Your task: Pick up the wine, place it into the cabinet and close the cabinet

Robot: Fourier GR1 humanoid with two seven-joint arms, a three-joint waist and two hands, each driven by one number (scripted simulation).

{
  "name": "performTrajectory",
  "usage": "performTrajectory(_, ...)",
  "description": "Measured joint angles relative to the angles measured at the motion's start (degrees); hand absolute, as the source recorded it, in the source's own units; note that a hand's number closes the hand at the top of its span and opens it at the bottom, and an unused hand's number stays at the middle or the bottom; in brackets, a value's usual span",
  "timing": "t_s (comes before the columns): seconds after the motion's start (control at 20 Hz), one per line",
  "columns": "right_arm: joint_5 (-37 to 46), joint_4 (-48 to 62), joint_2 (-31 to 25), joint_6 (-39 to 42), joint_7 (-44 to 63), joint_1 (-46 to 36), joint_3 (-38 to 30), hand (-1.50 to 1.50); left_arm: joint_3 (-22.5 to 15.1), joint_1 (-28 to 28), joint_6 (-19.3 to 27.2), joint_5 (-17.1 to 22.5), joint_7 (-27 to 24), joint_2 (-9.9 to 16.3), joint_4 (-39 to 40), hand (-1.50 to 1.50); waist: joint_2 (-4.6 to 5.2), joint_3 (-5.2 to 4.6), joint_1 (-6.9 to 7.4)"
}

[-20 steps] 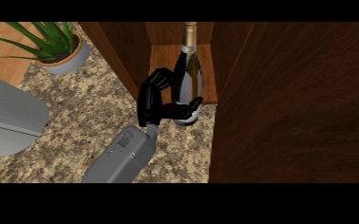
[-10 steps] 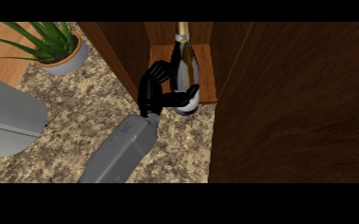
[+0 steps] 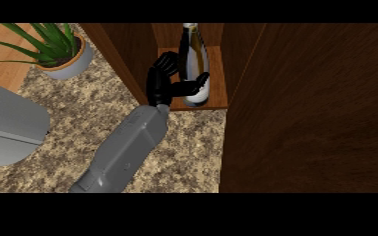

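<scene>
Nearest to us, our grey forearm (image 3: 125, 150) comes up from the lower edge of the head view, slanting toward the upper right across the speckled beige-and-brown stone worktop (image 3: 81, 105). Which arm it is we cannot tell for sure from this one view, though it enters at the left of the middle. At the far left, a pale grey rounded body (image 3: 18, 130) cuts into the view beside the forearm, and we cannot tell what it is. At the end of the forearm, the black robot hand (image 3: 166, 82) reaches into the open wooden cabinet (image 3: 133, 55); its fingers rise along the left side of the dark glass wine bottle with the pale label (image 3: 195, 67), and its thumb crosses to the bottle's lower body, so the hand is curled part-way round the bottle. How the fingers press the glass on the far side we cannot tell. The bottle is held upright over the cabinet's light brown shelf floor (image 3: 214, 100), inside the narrow compartment between the two dark wood side walls, with its neck reaching up to the top of the view. To the right, a broad dark brown wooden panel (image 3: 303, 115) fills that side of the view, standing open at the compartment's right edge. Farthest off, at the upper left, a green spiky-leaved plant in a pale grey round pot (image 3: 63, 55) sits on the worktop, well apart from the hand and just beside the cabinet's left wall.
</scene>
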Motion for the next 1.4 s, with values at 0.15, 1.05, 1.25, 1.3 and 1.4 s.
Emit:
performTrajectory(0.15,-0.17,0.05,0.1,0.54,-0.34,0.0,-0.69,-1.5,0.26,-2.01,-0.09,1.26,-0.69,0.0,2.8,1.5,0.06,0.0,-0.17)
performTrajectory(1.05,-0.33,0.88,1.91,3.05,-3.09,2.17,0.03,-1.5,2.57,-17.38,7.51,-2.94,0.14,1.98,21.97,-1.5,0.53,-0.03,-0.58)
performTrajectory(1.25,-0.36,0.72,2.14,3.41,-3.21,2.55,0.76,-1.5,1.91,-19.87,8.86,-5.02,0.46,2.39,25.75,-1.5,0.51,0.0,-1.16)
performTrajectory(1.3,-0.3,0.79,2.25,3.37,-3.12,2.28,0.8,-1.5,1.82,-20.56,8.92,-5.46,0.54,2.29,26.53,-1.5,0.55,0.0,-1.16)
performTrajectory(1.4,-0.22,0.73,2.35,3.51,-3.42,2.69,1.24,-1.5,1.74,-21.47,8.83,-6.12,0.96,2.27,27.89,-1.5,0.55,0.0,-1.29)
